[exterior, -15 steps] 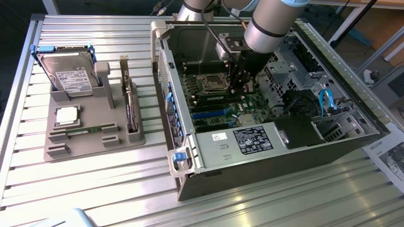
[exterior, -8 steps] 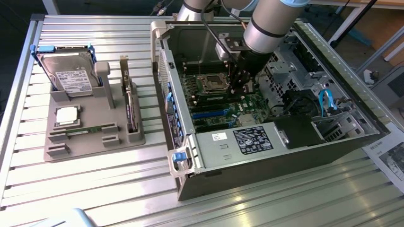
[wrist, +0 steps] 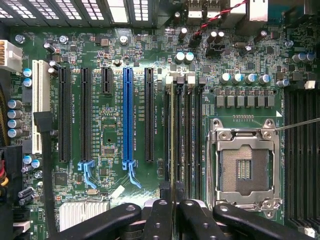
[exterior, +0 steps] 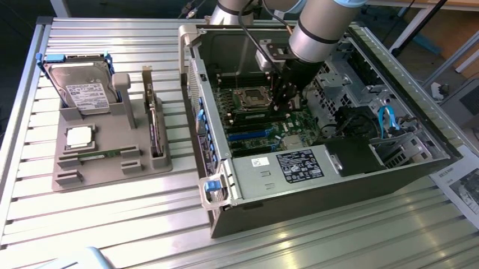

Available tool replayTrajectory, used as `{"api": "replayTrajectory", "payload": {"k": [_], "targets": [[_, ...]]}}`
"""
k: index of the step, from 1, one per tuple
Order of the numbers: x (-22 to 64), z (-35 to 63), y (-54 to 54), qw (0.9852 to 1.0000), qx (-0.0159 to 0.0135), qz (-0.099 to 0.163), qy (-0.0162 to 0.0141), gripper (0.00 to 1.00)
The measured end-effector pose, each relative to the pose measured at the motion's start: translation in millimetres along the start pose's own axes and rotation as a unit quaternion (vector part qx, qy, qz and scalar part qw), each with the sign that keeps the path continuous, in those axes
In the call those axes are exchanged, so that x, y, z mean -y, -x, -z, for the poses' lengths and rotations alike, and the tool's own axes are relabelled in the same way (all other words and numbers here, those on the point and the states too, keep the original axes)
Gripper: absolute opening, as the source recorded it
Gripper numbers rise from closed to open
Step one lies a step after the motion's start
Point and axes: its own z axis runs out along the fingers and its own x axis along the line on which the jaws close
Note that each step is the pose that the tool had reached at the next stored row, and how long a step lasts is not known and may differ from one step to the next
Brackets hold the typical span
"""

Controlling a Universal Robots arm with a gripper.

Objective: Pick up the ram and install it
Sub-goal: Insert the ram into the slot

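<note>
My gripper (exterior: 285, 104) reaches down into the open computer case (exterior: 224, 193), just beside the processor socket (exterior: 250, 100). In the wrist view its black fingers (wrist: 159, 216) stand close together, shut on the ram (wrist: 172, 140). The ram is seen edge-on as a thin pale green strip. It runs along the row of black memory slots (wrist: 188, 135), between the first two of them, next to the empty socket (wrist: 245, 167). Whether its lower edge sits in a slot I cannot tell.
On the exterior view's left stands a grey holder (exterior: 138, 162) with a hard drive (exterior: 86, 89), a square silver chip (exterior: 79, 137), a thin green stick (exterior: 98, 153) and an upright card (exterior: 153, 120). Case walls, a drive cage (exterior: 404, 151) and blue cables (exterior: 386, 120) crowd the gripper.
</note>
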Motion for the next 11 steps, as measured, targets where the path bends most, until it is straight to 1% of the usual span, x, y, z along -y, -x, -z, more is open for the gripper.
{"api": "replayTrajectory", "payload": {"k": [5, 11], "targets": [[0.0, 0.4, 0.0, 1.0, -0.0001, 0.0, 0.0, 0.12], [-0.6, 0.4, 0.0, 1.0, -0.0001, 0.001, -0.0008, 0.12]]}}
